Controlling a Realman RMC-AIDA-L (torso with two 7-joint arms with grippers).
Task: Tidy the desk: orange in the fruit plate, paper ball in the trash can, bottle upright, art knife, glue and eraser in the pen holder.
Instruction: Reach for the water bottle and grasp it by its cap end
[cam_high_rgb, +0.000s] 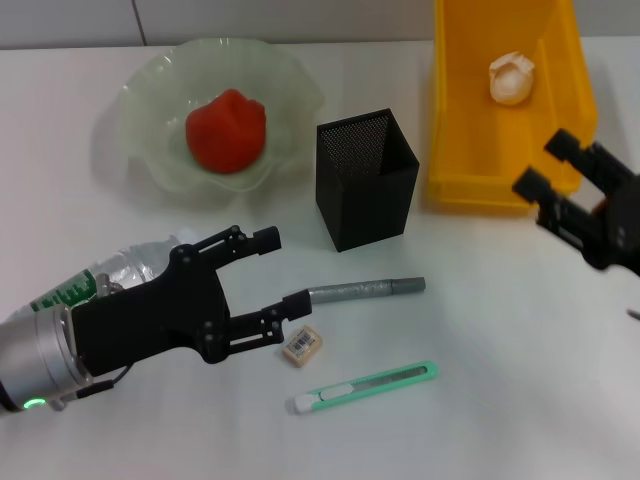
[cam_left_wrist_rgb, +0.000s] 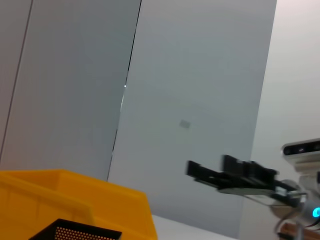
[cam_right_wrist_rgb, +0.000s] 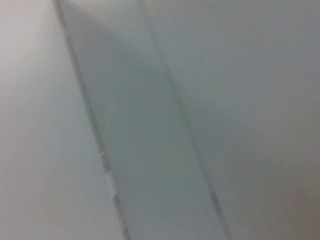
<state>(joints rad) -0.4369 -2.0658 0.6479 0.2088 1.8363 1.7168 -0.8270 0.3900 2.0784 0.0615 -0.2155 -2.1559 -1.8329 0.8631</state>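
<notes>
Two jobs look done, as far as you can judge. The orange (cam_high_rgb: 226, 130) sits in the plate (cam_high_rgb: 150, 85), and the paper ball (cam_high_rgb: 511, 78) lies in the yellow bin (cam_high_rgb: 460, 150), which seems to serve as the trash can.

Four remain. The bottle (cam_high_rgb: 105, 280) lies on its side on the desk (cam_high_rgb: 520, 350), mostly hidden beneath your left arm. The glue (cam_high_rgb: 365, 290), the eraser (cam_high_rgb: 302, 344) and the knife (cam_high_rgb: 367, 387) all lie flat on the desk in front of the holder (cam_high_rgb: 366, 178), which shows nothing inside from the head view.

Your left gripper (cam_high_rgb: 280, 275) hangs above the bottle with its jaws wide apart, holding nothing; its lower fingertip is just beside the near end of the glue and close above the eraser. Your right gripper (cam_high_rgb: 545, 165) hovers near the bin's front corner, jaws apart and empty too.

Mind the crowding: the eraser, glue and knife lie near one another, so a grasp on one may nudge its neighbour. The left arm also covers most of the bottle, so you cannot tell how its cap end lies.
</notes>
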